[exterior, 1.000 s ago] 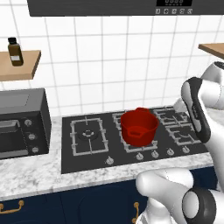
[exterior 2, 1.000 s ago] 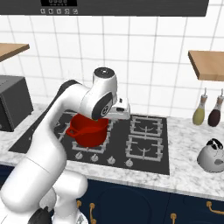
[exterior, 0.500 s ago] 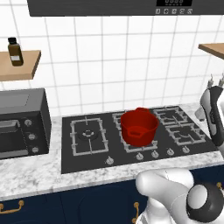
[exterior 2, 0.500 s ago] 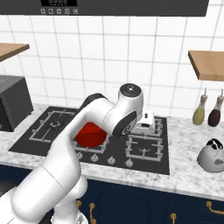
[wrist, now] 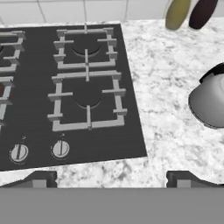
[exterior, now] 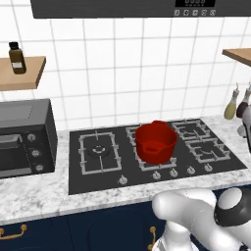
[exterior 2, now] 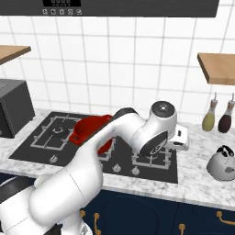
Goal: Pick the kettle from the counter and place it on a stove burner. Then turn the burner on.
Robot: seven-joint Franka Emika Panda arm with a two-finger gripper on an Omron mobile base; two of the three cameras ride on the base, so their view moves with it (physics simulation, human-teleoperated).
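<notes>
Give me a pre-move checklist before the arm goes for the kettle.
1. Hand open, nothing between the fingers: ok.
2. Small silvery-grey dome-shaped metal kettle upright on the speckled marble counter, right of the black cooktop: ok.
3. Hand over the kettle: not ok, kettle sits at the right edge of the hand view.
4. Large single square grey burner grate free: ok.
5. Red two-handled pot off that grate: ok.

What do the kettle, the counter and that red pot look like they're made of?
Kettle: looks like metal, silvery-grey with a soft sheen on its dome, and a thin black handle. Counter: seems marble or a stone-look slab, white with grey speckles, fairly matte. Red pot: possibly enamelled metal, going by its even glossy red, though the look leaves that open.
</notes>
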